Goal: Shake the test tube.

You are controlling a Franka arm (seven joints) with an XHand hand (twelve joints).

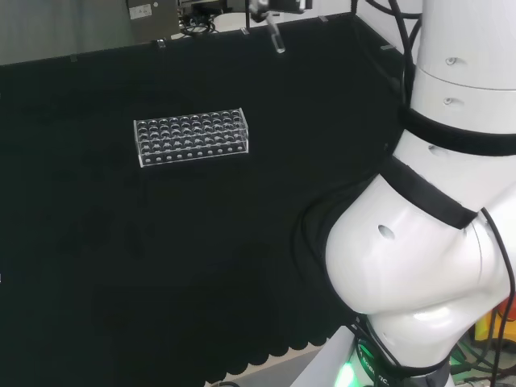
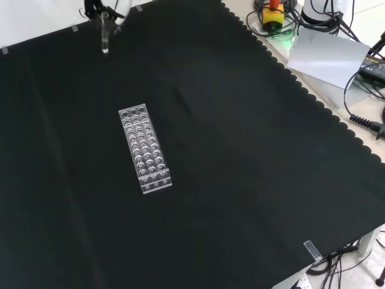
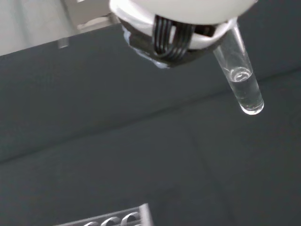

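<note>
Your one clear glass test tube hung in the air high above the black cloth, its rounded end pointing down and a little clear liquid sitting in the bottom. It tilted slightly in the wrist view. The black and white hand held it by its upper part, fingers closed round the tube, so the liquid end stayed free below the grip. You likely kept it lifted well clear of everything so it could be swung without striking anything.

In the front view the tube showed at the far top left edge of the cloth, under the hand. In the head view it sat near the top, right of centre, below the hand.

One clear plastic test tube rack with many round holes lay flat on the cloth, well apart from the tube. Its holes looked empty, though clear glass is hard to make out.

The white arm link stood at the head view's right.
</note>
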